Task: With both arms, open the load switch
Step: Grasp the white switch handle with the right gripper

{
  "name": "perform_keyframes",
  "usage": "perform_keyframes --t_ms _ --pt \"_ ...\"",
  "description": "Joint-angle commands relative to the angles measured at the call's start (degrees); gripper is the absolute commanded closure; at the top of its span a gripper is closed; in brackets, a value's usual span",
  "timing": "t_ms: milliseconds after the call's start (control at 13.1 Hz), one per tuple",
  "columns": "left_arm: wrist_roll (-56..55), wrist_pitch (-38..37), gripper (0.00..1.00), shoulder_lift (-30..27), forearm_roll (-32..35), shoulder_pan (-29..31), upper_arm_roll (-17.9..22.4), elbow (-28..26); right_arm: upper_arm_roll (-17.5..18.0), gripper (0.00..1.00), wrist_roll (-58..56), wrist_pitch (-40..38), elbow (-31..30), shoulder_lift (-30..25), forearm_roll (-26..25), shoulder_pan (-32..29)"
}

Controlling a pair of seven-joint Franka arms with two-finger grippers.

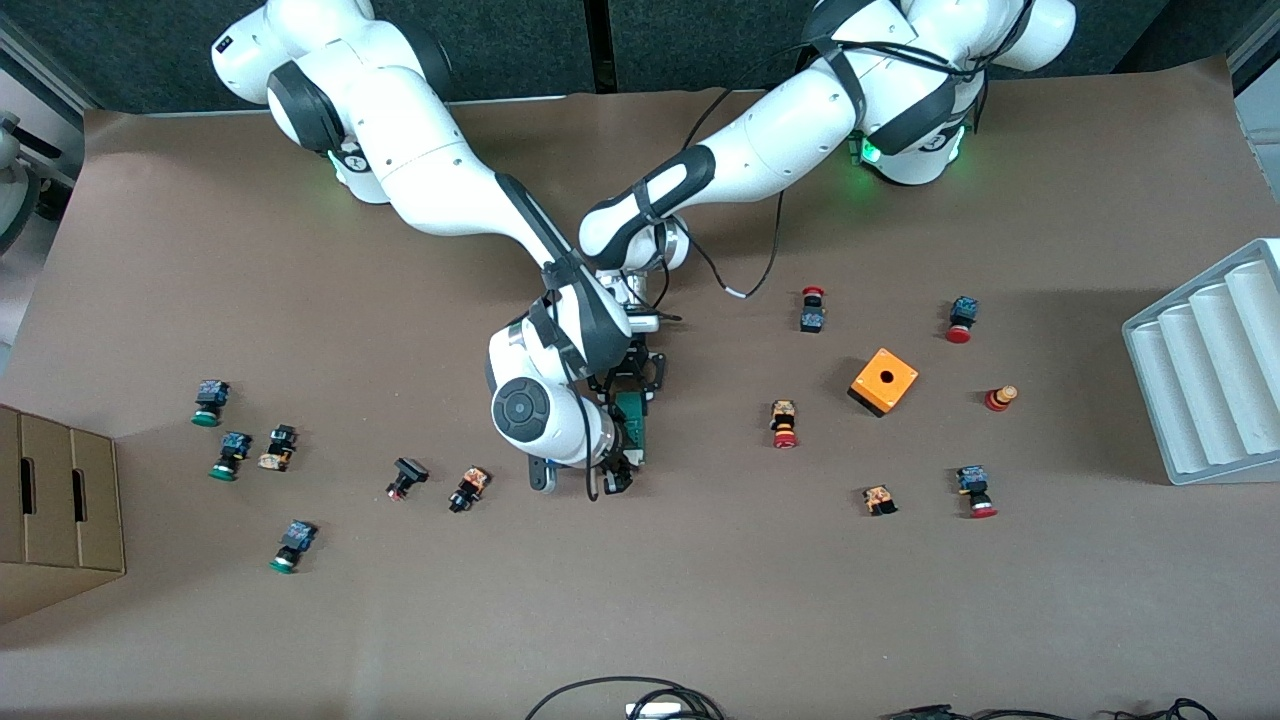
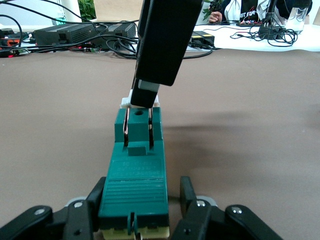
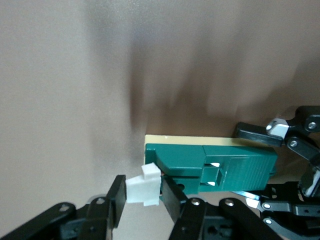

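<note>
Left hand (image 2: 137,210) clamps one end of the load switch (image 2: 136,170); right hand (image 3: 142,200) straddles its white tab (image 3: 144,190) at the other end.

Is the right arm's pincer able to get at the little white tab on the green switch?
Probably yes. The right pincer already has its fingers either side of the white tab, nothing between, while the left pincer grips the green switch at its other end.

both end effectors (image 2: 137,212) (image 3: 142,200) meet mid-table, only the left's fingers clamped.
</note>
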Motion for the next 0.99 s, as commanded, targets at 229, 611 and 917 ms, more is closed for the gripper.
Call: perform_keyframes --t_ms 229,611,917 --pt "-0.78 -0.31 0.37 1.22 0.79 -0.95 0.43 1.29 -0.18 0.62 0.43 -2.2 0.07 -1.0 2.17 0.47" --pt "-0.78 -0.31 0.37 1.22 0.79 -0.95 0.43 1.29 -0.18 0.63 0.25 -1.94 -0.99 -1.01 2.08 0.47" --pt "-0.7 -0.31 0.37 1.13 0.79 -0.95 0.43 1.37 0.35 0.71 0.25 -2.02 -1.08 -1.18 2.0 0.56"
